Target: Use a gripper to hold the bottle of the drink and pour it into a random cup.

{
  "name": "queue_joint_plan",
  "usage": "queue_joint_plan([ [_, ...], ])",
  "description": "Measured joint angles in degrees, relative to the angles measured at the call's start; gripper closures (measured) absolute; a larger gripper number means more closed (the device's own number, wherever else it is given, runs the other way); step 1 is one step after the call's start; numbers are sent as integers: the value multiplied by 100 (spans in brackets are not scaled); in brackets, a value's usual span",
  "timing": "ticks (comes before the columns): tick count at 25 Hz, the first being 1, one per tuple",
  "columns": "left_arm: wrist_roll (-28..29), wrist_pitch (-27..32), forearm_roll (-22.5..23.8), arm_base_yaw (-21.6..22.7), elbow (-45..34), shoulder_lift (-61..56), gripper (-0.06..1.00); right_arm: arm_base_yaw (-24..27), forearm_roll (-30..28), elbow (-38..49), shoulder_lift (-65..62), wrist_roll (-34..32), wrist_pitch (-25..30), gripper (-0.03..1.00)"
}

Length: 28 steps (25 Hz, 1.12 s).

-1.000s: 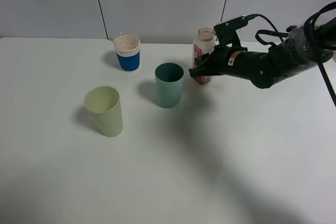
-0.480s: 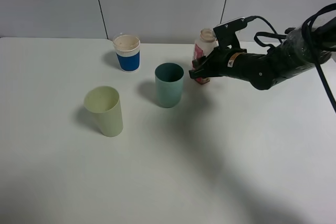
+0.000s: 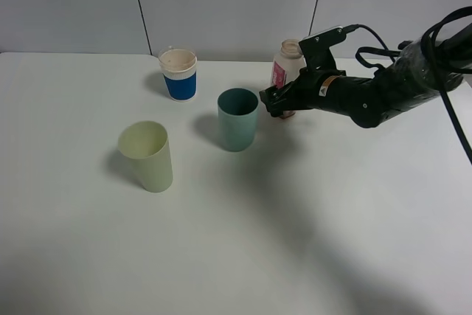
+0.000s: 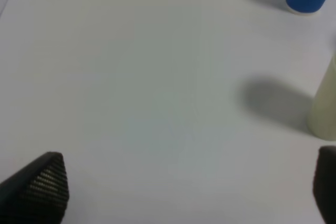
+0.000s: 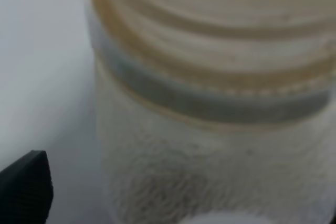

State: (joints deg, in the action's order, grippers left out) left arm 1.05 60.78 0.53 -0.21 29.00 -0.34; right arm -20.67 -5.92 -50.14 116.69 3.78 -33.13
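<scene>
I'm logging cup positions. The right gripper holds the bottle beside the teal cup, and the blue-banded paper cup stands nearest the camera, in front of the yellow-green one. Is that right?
Not quite: in the exterior high view the blue-banded paper cup stands farthest back, behind the yellow-green cup, which is nearest the camera. The right gripper does hold the bottle beside the teal cup.

Teal tumbler (image 3: 237,119), paper cup (image 3: 178,74) and yellow-green tumbler (image 3: 147,156) are crowding the surface (image 3: 295,241) left-centre; the near half is lying open.
</scene>
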Motion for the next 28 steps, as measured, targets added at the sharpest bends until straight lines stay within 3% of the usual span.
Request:
queue_joint_plan([
  [6,0,0,0,0,0,0,2,0,0,5,-555,77,459,3],
  [14,0,0,0,0,0,0,2,54,148,10,-1869,912,1385,3],
  [20,0,0,0,0,0,0,2,166,143,10,-2873,1050,1860,3],
  [28,0,0,0,0,0,0,2,749,-14,15,-4145,1054,2902,3],
])
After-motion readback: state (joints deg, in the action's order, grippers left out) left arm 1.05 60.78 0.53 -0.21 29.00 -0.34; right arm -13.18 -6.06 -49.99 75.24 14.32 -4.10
